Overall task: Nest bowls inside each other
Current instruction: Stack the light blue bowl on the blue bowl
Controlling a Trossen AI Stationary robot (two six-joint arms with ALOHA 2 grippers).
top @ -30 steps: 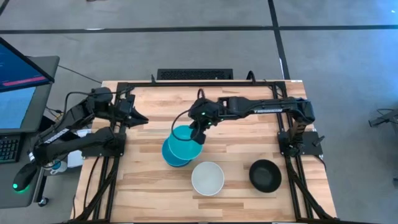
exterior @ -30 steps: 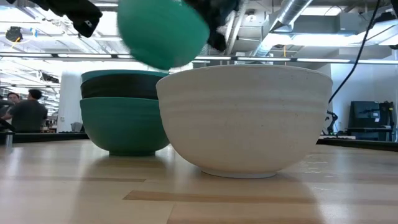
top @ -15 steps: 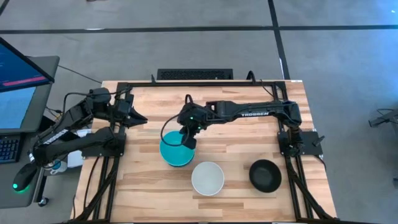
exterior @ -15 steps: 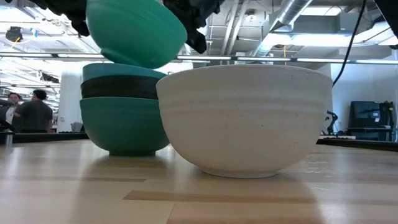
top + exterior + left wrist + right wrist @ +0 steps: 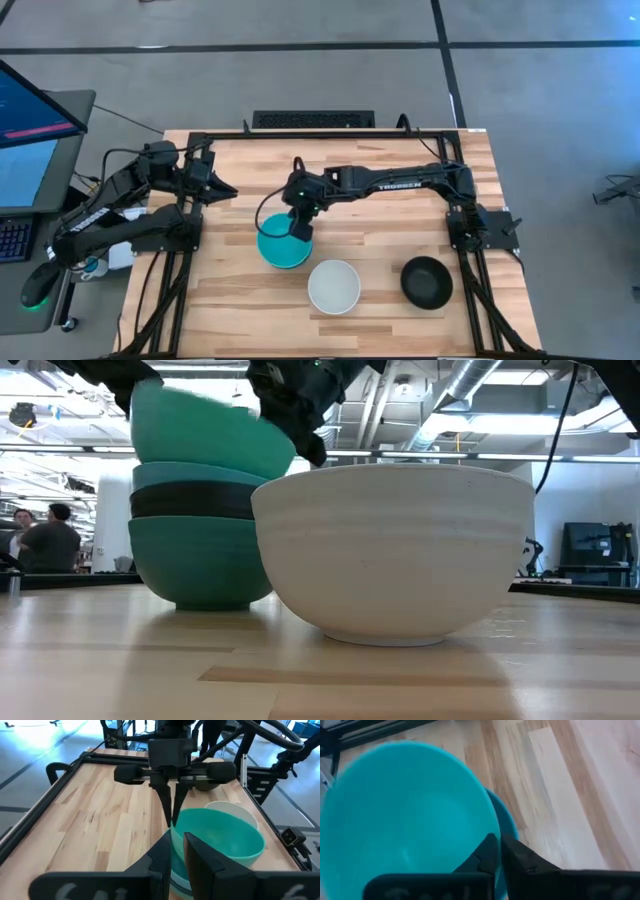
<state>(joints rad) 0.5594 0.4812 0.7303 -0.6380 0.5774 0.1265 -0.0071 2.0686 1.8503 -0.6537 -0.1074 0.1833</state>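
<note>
High view is showing you the right gripper (image 5: 297,226) pinching the rim of the cyan bowl (image 5: 277,243), which is sitting tilted on top of the stack of bowls (image 5: 195,550) near the middle of the desk (image 5: 390,215). The bowl is lying directly under the gripper, so I judge you only need to let go. The white bowl (image 5: 334,286) and the black bowl (image 5: 426,281) are waiting nearer the right arm. The left gripper (image 5: 222,187) is resting at the left edge with its fingers nearly together, holding nothing.

bowl stack (image 5: 280,245) close to white bowl (image 5: 334,286), open table (image 5: 400,215) behind, black bowl (image 5: 426,281) well apart
</note>
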